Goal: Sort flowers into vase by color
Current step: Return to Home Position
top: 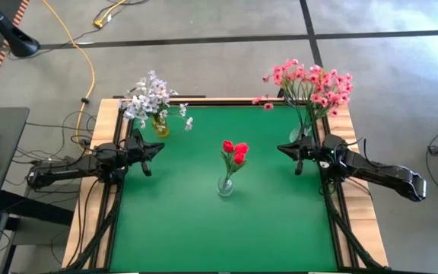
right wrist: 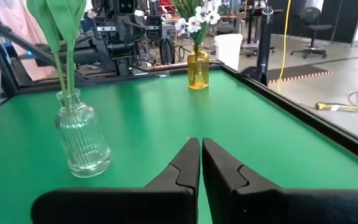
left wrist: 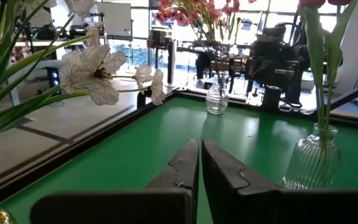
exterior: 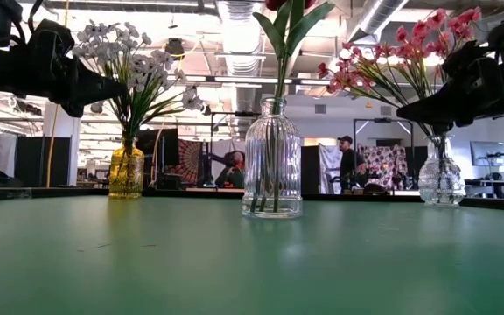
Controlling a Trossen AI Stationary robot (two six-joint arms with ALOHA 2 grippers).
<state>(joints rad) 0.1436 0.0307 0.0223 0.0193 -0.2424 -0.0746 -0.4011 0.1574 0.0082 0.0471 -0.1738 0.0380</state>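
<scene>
Surface (top: 204, 221) green, wood-edged. Left arm along the left edge, its pincer (top: 158, 149) empty, fingers (left wrist: 182, 171) pressed together, held above the surface just beside the yellow vase (top: 159, 126). That vase stands at the back left corner with the white flowers (top: 149, 95) in it, a few blooms drooping over the green. Centre: ribbed clear vase (top: 225, 185), upright, holding the red flowers (top: 235, 152), well apart from both arms. Back right corner: second clear vase (exterior: 442, 179) carrying the pink flowers (top: 314, 84), whose sprays spread out past the surface edge. Right arm along the right edge, its pincer (top: 282, 150) empty too, fingers (right wrist: 182, 168) pressed together, raised off the surface just beside that second vase. Both pincers point inward toward the centre.
</scene>
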